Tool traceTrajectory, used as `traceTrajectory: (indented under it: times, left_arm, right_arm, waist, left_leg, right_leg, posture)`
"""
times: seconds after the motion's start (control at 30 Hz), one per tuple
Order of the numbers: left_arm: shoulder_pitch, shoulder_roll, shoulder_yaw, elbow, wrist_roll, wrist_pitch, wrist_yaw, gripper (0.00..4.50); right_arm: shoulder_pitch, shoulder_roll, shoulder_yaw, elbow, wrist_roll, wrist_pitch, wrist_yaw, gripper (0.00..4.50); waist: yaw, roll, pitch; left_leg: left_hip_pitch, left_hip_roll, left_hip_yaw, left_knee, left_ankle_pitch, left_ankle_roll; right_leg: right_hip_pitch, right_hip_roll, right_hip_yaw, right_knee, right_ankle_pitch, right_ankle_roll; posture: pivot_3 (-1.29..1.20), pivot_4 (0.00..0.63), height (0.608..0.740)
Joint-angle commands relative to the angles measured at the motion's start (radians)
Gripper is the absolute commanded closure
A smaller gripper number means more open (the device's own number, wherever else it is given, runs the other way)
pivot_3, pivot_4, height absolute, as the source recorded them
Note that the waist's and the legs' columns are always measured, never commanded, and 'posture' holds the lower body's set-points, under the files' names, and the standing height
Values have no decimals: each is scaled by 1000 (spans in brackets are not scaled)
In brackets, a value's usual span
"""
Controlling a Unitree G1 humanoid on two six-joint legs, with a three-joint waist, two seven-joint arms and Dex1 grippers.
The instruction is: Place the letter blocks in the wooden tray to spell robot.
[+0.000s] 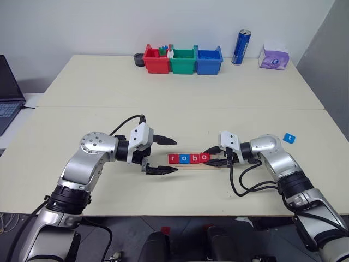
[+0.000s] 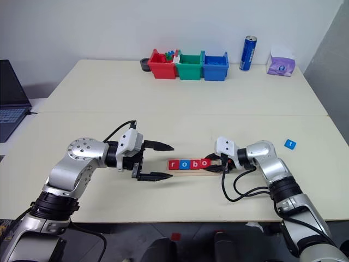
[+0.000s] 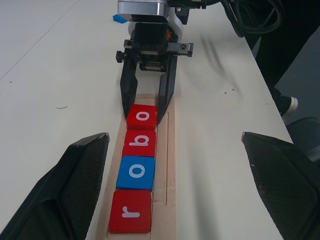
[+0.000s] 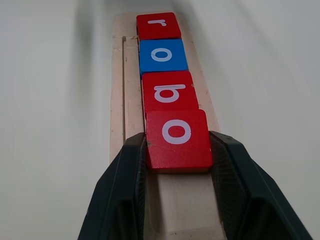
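Observation:
The wooden tray lies on the table between my grippers. Four letter blocks sit in a row along it: red r, blue o, red b and red o. My right gripper reaches in from the tray's right end and is shut on the red o, which butts against the b. My left gripper stands open at the tray's left end, one finger on each side and nothing between them. A blue t block lies apart on the table, far right.
Red, green and blue bins stand at the back of the table. Beside them are a blue can and a purple tissue pack. A laptop sits at the far left.

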Motion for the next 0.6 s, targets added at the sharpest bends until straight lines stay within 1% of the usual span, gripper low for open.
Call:
traceTrajectory:
  times: [0.03, 0.07, 0.33, 0.37, 0.47, 0.6]
  left_arm:
    - [-5, 7, 12, -29, 1, -19, -1, 0]
    - [-6, 6, 12, -29, 1, -19, -1, 0]
    - [-14, -5, 6, -18, 8, -29, -2, 0]
    - [-15, -7, 5, -14, 10, -32, -3, 0]
    - [-18, -14, 0, -11, 12, -36, -4, 0]
    - [-30, -44, -15, -6, 21, -44, 7, 0]
  right_arm:
    - [-22, 0, -2, 1, -3, -13, 15, 3046]
    - [-23, 0, -3, 1, -3, -11, 16, 3046]
    - [-27, 0, -32, -2, 21, 27, 11, 301]
    - [-29, -1, -43, -6, 34, 50, 10, 52]
    - [-23, -17, -90, -57, 89, 145, 0, 52]
    - [36, -76, -202, -251, 170, 318, -69, 52]
  waist:
    - [0, 0, 0]
    - [0, 0, 0]
    - [0, 0, 0]
    - [0, 0, 0]
    - [0, 0, 0]
    - [4, 0, 0]
  left_leg:
    - [0, 0, 0, 0, 0, 0]
    - [0, 0, 0, 0, 0, 0]
    - [0, 0, 0, 0, 0, 0]
    - [0, 0, 0, 0, 0, 0]
    - [0, 0, 0, 0, 0, 0]
    - [-1, 0, -1, 0, 0, 0]
  right_leg:
    - [0, 0, 0, 0, 0, 0]
    - [0, 0, 0, 0, 0, 0]
    - [0, 0, 0, 0, 0, 0]
    - [0, 0, 0, 0, 0, 0]
    - [0, 0, 0, 0, 0, 0]
    - [0, -1, 0, 0, 0, 0]
  posture:
    - [0, 150, 740]
    - [0, 150, 740]
    - [0, 150, 740]
    - [0, 150, 740]
    - [0, 150, 740]
    - [0, 150, 740]
